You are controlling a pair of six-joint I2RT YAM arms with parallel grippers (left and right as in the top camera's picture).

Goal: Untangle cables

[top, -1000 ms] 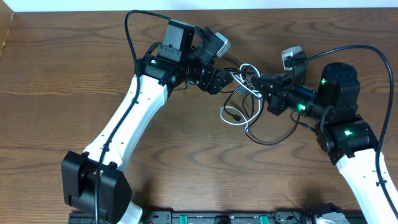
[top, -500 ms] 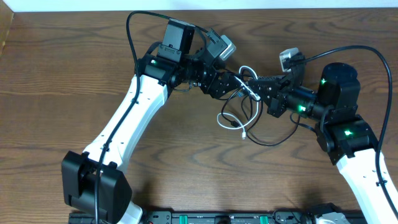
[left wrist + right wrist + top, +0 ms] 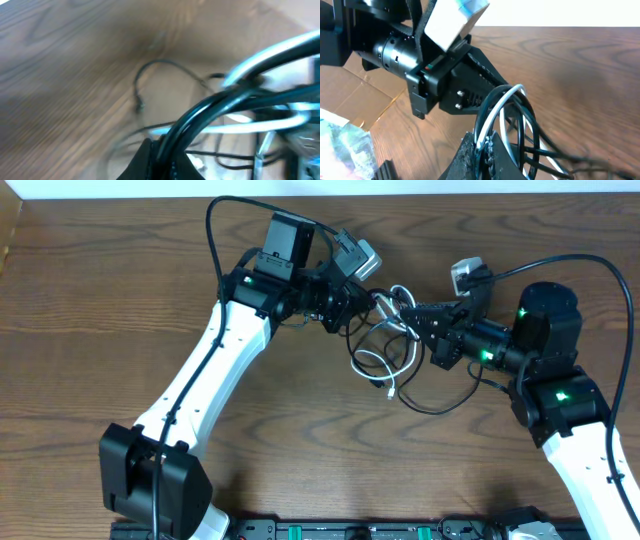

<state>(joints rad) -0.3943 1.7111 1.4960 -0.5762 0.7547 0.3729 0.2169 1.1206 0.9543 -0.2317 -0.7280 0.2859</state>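
Note:
The tangled cables hang between my two grippers above the table's middle. My left gripper (image 3: 383,307) is shut on strands of the black cable (image 3: 225,97); this view is blurred, and pale strands of the white cable (image 3: 270,120) cross behind. My right gripper (image 3: 408,315) faces it closely, tips nearly touching. The right gripper (image 3: 484,145) is shut on a loop of the white cable (image 3: 495,107), with the black cable (image 3: 532,120) pinched beside it. Below them the white cable (image 3: 372,362) droops in a loop and the black cable (image 3: 432,402) trails onto the wood.
The brown wooden table (image 3: 100,330) stretches wide to the left. A black rail (image 3: 350,530) runs along the front edge. Flat cardboard (image 3: 355,97) and a crumpled plastic bag (image 3: 342,145) lie beyond the table. The left arm's camera housing (image 3: 452,17) looms close in the right wrist view.
My left gripper was open and has shut on the black cable. It pushed toward the right gripper, then drew slightly back left. The hanging loops swung and shifted.

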